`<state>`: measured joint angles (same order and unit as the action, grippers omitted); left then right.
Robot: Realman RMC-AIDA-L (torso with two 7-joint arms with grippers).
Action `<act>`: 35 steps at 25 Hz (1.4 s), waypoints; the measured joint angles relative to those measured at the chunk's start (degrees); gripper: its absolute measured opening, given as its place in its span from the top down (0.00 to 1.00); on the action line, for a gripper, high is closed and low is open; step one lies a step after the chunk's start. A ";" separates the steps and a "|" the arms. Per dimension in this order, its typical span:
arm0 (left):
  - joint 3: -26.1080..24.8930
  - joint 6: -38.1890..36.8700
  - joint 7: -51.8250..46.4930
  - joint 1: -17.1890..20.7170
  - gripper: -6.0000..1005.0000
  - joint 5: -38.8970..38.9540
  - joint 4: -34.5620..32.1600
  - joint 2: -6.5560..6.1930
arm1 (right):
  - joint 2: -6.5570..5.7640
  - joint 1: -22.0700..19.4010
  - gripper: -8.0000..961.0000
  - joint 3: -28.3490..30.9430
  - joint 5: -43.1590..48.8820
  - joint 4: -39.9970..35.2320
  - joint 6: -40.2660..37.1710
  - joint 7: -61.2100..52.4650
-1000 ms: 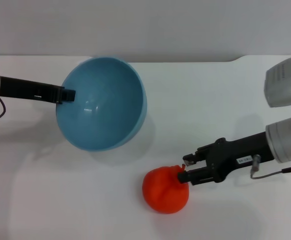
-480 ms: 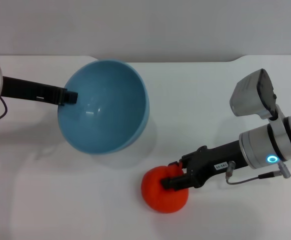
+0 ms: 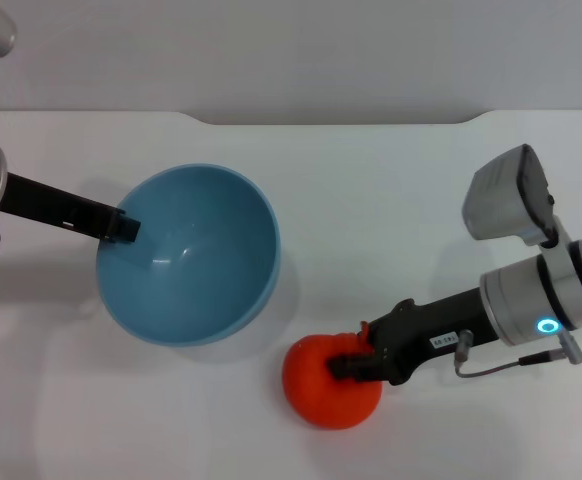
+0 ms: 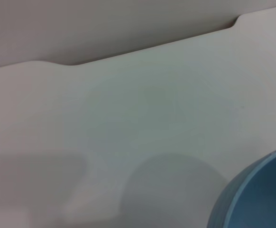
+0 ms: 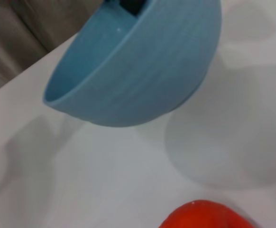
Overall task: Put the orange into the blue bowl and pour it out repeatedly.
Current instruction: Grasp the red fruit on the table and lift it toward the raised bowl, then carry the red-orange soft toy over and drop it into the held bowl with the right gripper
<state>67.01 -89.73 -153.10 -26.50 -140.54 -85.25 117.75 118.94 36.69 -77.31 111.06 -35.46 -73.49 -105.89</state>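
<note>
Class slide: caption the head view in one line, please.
Left gripper holds the empty blue bowl by its rim; right gripper grips the orange.

A: Where does the head view look from?

B: From above, facing down on the white table (image 3: 391,220), far enough back to take in the whole blue bowl (image 3: 186,260) and both arms reaching in from either side of it.

A: And the wrist views?

B: The left wrist view sits close beside the blue bowl (image 4: 256,194), catching only an edge of it and the table's far border. The right wrist view looks low across the table at the bowl's (image 5: 142,66) outer wall, the orange (image 5: 207,216) nearest the lens.

A: What's shared?

B: All three show the bowl.
</note>
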 joint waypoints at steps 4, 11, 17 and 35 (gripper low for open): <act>-0.03 -1.07 -0.01 -0.96 1.00 -1.03 0.00 -0.15 | -0.39 -2.48 0.75 1.79 -0.08 -4.63 -4.86 0.01; 2.87 -2.06 -0.01 -4.53 1.00 -5.86 4.34 0.03 | -0.47 -13.93 0.82 9.85 -0.13 -25.78 -16.96 -0.24; 11.11 -0.20 -1.21 -9.65 1.00 -6.01 10.49 0.28 | -0.08 -18.12 0.84 17.31 -4.42 -40.92 -26.11 -0.28; 24.50 5.57 -8.22 -17.81 1.00 0.51 14.15 0.97 | -0.29 -9.50 0.96 3.55 -1.38 -31.04 -15.00 0.24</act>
<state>91.51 -84.16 -161.33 -44.32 -140.02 -71.10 118.72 118.65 27.19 -73.75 109.68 -66.50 -88.49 -105.65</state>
